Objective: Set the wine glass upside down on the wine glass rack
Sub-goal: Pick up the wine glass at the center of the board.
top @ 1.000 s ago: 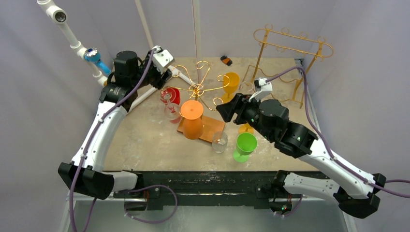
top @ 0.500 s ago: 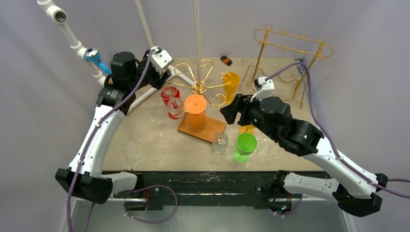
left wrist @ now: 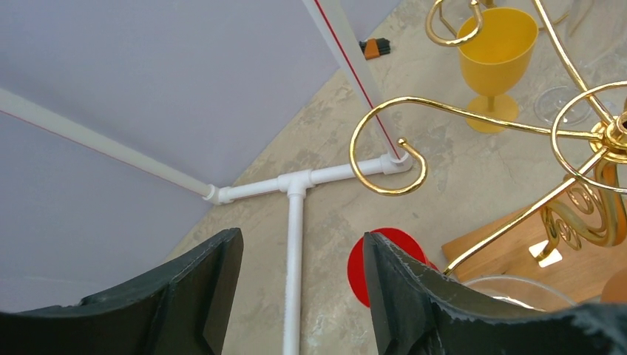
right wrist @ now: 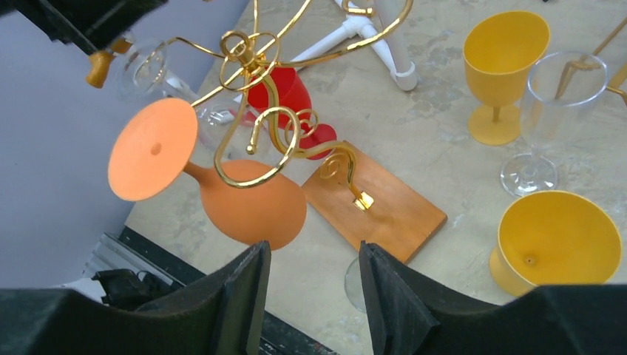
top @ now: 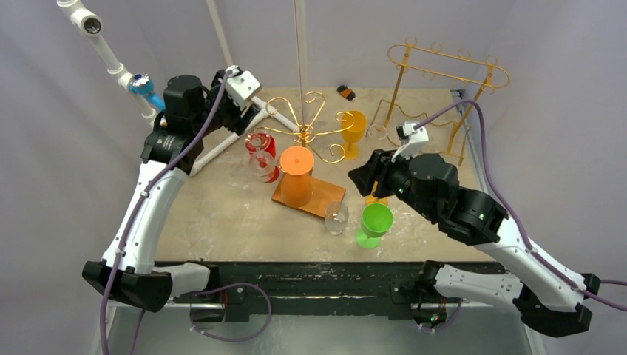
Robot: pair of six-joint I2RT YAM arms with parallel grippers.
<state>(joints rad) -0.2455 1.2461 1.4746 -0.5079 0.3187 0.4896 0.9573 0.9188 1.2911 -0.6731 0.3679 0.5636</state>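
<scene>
The clear wine glass (top: 260, 161) seems to hang bowl-down, stem upright, on the gold wire rack (top: 304, 133). It sits just beside and below the left jaws, which are spread and empty. The right jaws, also spread, hover farther away.

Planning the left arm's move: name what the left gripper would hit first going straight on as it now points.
Probably the grey back wall: in the left wrist view it stands beyond the open left gripper. Depth is hard to judge.
</scene>
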